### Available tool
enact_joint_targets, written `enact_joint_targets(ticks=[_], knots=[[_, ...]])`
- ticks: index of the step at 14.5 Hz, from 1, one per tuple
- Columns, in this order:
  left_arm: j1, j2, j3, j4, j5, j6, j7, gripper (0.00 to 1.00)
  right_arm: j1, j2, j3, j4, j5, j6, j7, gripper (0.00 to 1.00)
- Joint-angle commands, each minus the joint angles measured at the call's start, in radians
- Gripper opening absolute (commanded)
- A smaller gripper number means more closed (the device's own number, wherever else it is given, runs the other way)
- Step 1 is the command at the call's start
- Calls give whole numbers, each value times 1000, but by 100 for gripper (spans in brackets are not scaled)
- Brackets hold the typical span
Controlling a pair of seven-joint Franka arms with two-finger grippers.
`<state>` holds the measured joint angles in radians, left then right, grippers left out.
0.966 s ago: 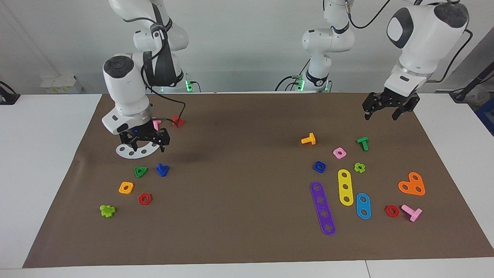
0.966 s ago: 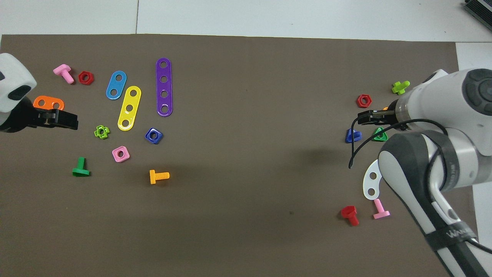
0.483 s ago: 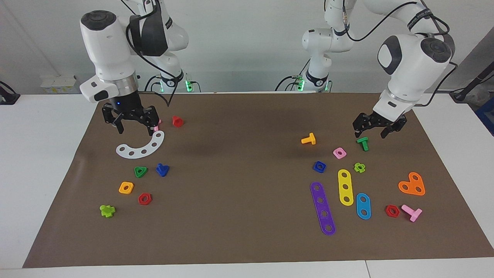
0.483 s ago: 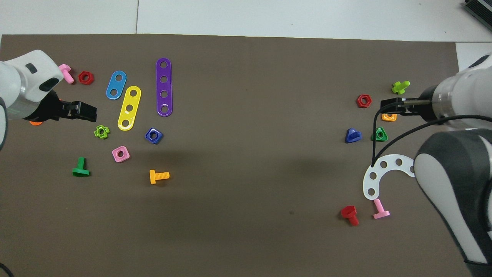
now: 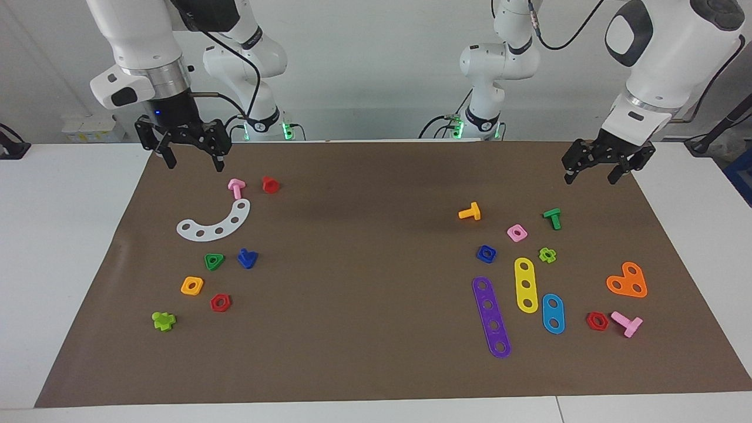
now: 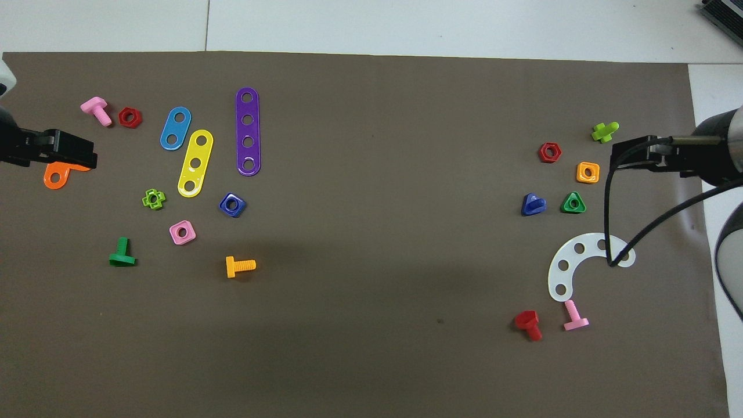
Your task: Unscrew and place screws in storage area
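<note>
Meanwhile, both grippers are hanging in the air, each with its fingers spread and nothing between them. The right gripper [image 5: 189,154] is hovering over the mat at the right arm's end; the left gripper [image 5: 600,166] is hovering over the mat at the left arm's end.

The blue bolt [image 5: 247,258] is lying on the brown mat [image 5: 364,282] at the right arm's end, just beside a green triangular nut [image 5: 214,261] and apart from both grippers. Its matching blue nut [image 5: 486,253] is sitting toward the left arm's end, near the purple strip [image 5: 491,316] and the yellow strip [image 5: 526,284].

Around the bolt, a white curved strip [image 5: 215,222], a pink bolt [image 5: 236,187] and a red bolt [image 5: 270,184] are lying nearer to the robots; an orange nut [image 5: 192,285], a red nut [image 5: 220,302] and a light green bolt [image 5: 163,321] are lying farther from them. Nothing is covering the bolt or the nut.

From overhead, only the tips of the right gripper [image 6: 635,158] and left gripper [image 6: 72,157] are showing, the left one covering part of the orange heart plate [image 6: 56,176], and a black cable [image 6: 606,215] is crossing the white curved strip [image 6: 572,264]. From the facing side, the plate [image 5: 627,280] is showing whole, well clear of the left gripper.
</note>
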<state>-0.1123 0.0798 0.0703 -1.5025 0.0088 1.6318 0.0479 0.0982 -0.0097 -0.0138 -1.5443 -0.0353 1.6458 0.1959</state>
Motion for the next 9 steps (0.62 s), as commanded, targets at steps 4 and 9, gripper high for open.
enact_joint_targets(ticks=[4, 9], knots=[[-1, -9, -3, 10, 56, -35, -23, 100, -12, 2, 3, 41, 26, -138, -6, 100], [-1, -11, -3, 7, 56, -26, -23, 100, -23, -33, 1, -31, 55, -127, -18, 100]])
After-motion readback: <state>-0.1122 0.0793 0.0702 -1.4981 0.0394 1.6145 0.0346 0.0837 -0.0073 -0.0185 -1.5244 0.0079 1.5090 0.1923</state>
